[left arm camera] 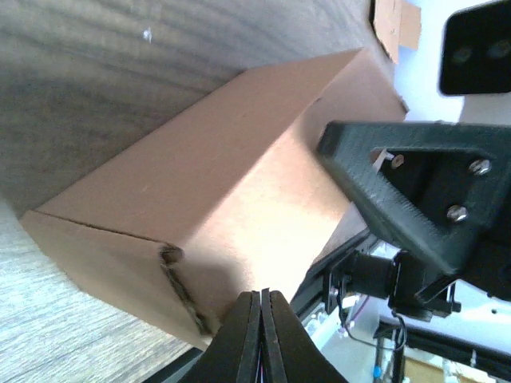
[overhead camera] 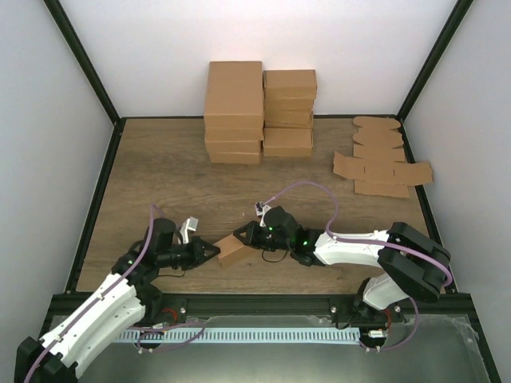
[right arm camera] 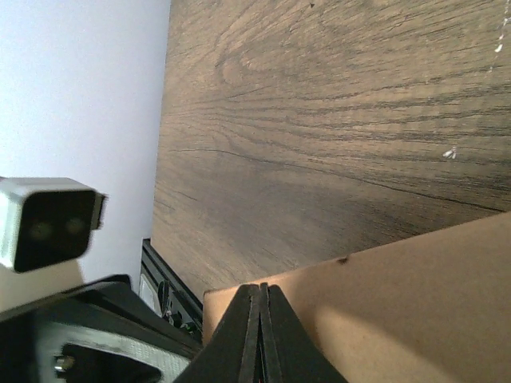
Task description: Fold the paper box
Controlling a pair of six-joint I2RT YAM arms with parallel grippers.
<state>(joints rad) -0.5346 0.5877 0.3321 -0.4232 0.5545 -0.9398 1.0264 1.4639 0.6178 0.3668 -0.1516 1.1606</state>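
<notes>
1. Between the arm bases and table centre, the left gripper point(overhead camera: 209, 250) and right gripper point(overhead camera: 241, 233) are both clenched empty, tips butting the paper box point(overhead camera: 232, 250) from 9 and 2 o'clock.
2. It already looks like a closed carton (one end corner is crumpled), so probably only the final tucking is left.
3. Its long axis seems to run from 8 to 2 o'clock.

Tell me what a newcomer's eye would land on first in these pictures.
The small brown paper box sits near the front centre of the table. The left gripper and right gripper meet it from either side, both with their fingers closed together. Further back, stacked brown cartons stand at the rear centre, and flat blanks lie at the rear right.
</notes>
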